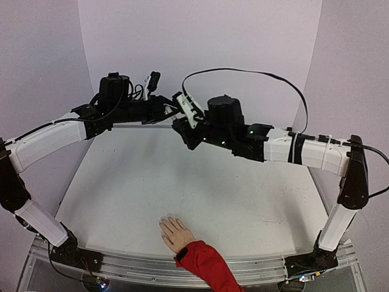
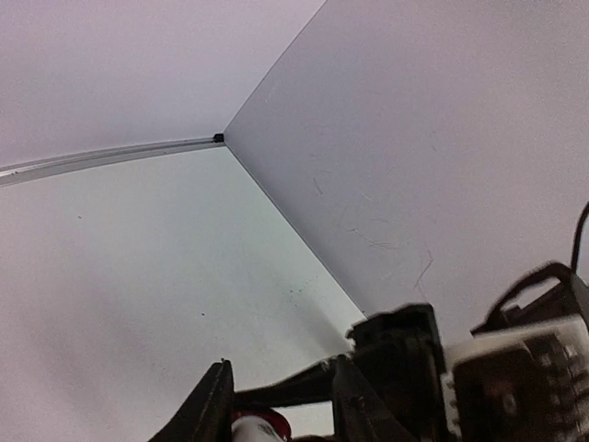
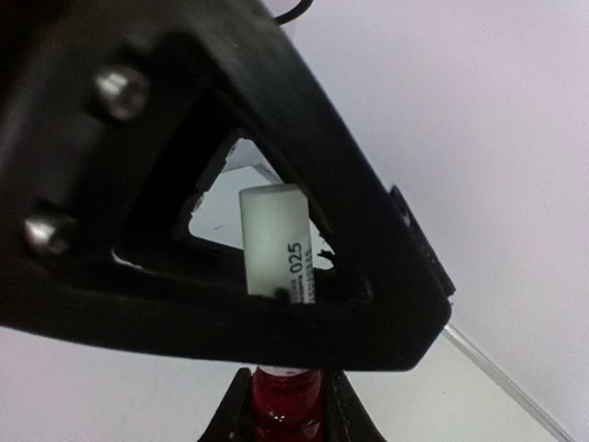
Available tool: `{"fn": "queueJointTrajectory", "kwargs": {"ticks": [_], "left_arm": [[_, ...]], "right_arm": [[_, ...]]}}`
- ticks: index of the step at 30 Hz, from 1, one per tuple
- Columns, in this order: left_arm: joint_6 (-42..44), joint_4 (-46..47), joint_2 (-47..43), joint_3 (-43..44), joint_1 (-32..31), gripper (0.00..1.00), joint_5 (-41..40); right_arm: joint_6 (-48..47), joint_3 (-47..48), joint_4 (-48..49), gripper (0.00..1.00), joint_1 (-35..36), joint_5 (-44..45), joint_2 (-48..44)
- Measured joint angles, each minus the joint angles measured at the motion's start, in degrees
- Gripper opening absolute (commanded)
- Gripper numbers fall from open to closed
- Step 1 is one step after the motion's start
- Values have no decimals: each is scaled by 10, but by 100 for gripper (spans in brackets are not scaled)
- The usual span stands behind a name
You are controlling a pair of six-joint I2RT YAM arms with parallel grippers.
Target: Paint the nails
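- We are looking at a white table [image 1: 243, 201] enclosed by lavender walls [image 1: 200, 36].
- The mannequin hand [image 1: 176, 234] is lying at the near edge, its nails [image 1: 167, 222] too small to judge.
- The right gripper [image 3: 287, 396] is clamping the red polish bottle [image 3: 287, 414].
- The left gripper [image 2: 281, 378] is flanking its white cap [image 3: 274, 239]; we cannot tell whether its fingers are pinching it.

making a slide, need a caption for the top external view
Left arm and right arm meet far across the table; mannequin hand lies at its near edge.
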Motion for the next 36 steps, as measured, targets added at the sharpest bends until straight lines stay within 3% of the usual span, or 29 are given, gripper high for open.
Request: {"fn": "queueJointTrajectory", "kwargs": {"ticks": [2, 4, 11, 15, 19, 25, 30, 36], "left_arm": [[0, 2, 0, 0, -6, 65, 11], [-1, 0, 0, 0, -11, 73, 25], [-2, 0, -2, 0, -18, 80, 54], [0, 2, -5, 0, -18, 71, 64], [0, 4, -7, 0, -19, 59, 83], [2, 21, -8, 0, -21, 36, 104], [2, 32, -11, 0, -21, 7, 110], [6, 36, -13, 1, -21, 2, 100]], "right_arm": [[28, -15, -2, 0, -40, -118, -15], [64, -21, -1, 0, -84, -226, -22], [195, -5, 7, 0, -201, -596, -12], [246, 28, 26, 0, -203, -734, 12], [280, 31, 40, 0, -198, -796, 20], [305, 31, 56, 0, -199, -827, 28], [313, 31, 59, 0, -198, -827, 31], [307, 27, 68, 0, -198, -799, 32]]}}
